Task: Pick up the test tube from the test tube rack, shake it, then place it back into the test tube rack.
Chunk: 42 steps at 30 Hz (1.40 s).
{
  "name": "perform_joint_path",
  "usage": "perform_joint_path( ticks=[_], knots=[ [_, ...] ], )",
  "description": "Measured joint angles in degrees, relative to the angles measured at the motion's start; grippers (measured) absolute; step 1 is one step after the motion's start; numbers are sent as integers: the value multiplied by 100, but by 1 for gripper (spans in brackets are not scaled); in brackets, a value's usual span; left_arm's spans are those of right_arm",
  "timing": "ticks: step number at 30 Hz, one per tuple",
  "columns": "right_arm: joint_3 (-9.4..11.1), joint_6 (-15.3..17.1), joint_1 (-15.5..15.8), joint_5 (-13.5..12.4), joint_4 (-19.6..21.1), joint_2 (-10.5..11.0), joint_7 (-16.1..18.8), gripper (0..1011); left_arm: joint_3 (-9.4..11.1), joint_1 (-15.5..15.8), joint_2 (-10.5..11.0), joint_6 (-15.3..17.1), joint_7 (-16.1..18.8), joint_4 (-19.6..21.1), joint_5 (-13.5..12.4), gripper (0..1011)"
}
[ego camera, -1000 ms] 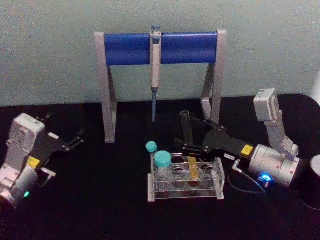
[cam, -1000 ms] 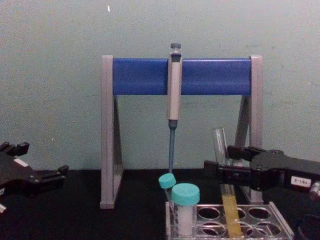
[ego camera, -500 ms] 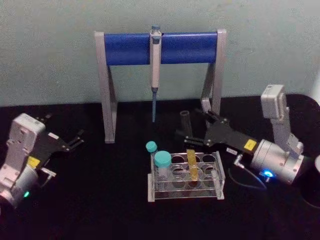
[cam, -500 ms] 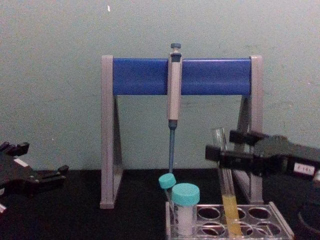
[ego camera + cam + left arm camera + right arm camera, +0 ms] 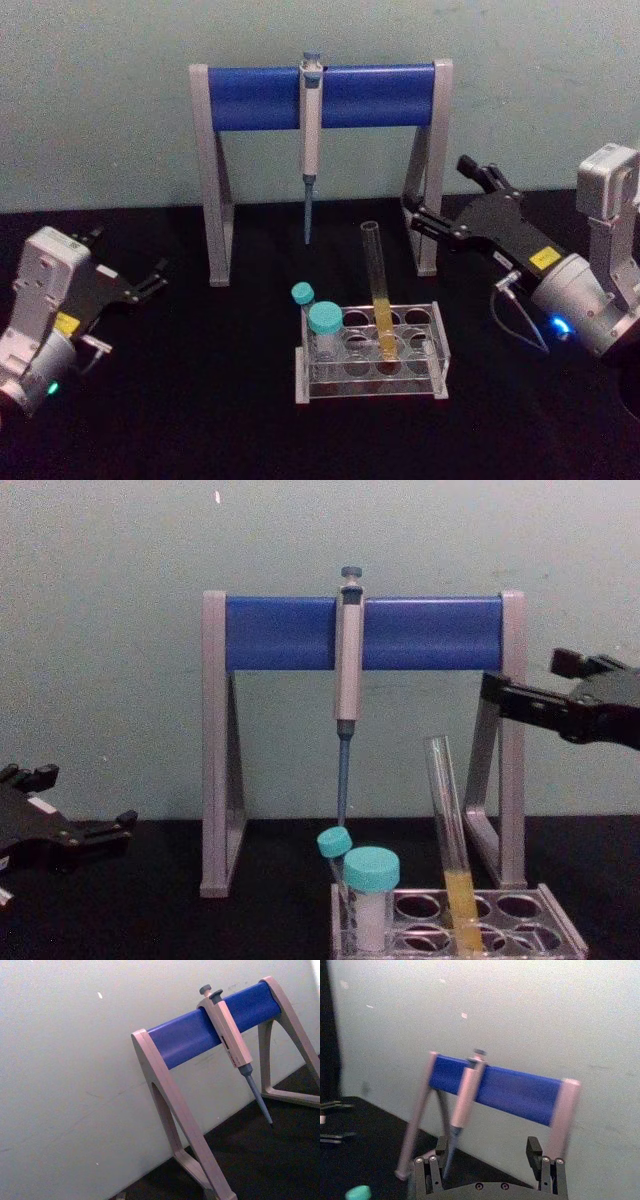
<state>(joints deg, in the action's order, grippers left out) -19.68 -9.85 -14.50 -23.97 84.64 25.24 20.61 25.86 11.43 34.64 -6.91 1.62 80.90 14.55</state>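
The glass tube (image 5: 378,290) stood tilted in the clear rack (image 5: 371,352) at lower centre of the head view, untouched. The right hand (image 5: 440,205) hung raised at the right, fingers spread, well apart from the tube. The left hand (image 5: 128,274) rested at the left edge, fingers spread.
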Motion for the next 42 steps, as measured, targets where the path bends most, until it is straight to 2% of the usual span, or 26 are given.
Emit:
perform_joint_path(
  ticks=[3,4,7,12,13,16,19,25,42],
  knots=[
    [129,139,168,183,71,-62,-407,1000,0,0,0,0,0,0,0,1001],
    [129,139,168,183,71,-62,-407,1000,0,0,0,0,0,0,0,1001],
    [252,375,332,291,86,-150,-759,1000,0,0,0,0,0,0,0,1001],
    [368,787,494,385,23,-306,-1161,1000,0,0,0,0,0,0,0,1001],
    [368,787,494,385,23,-306,-1161,1000,0,0,0,0,0,0,0,1001],
    [384,1089,539,467,-115,-424,-1353,1000,0,0,0,0,0,0,0,1001],
    [410,1220,553,473,-256,-530,-1403,1000,0,0,0,0,0,0,0,1001],
    [477,1267,547,468,-398,-662,-1373,1000,0,0,0,0,0,0,0,1001],
    [459,1258,539,462,-375,-632,-1367,1000,0,0,0,0,0,0,0,1001]
  ],
)
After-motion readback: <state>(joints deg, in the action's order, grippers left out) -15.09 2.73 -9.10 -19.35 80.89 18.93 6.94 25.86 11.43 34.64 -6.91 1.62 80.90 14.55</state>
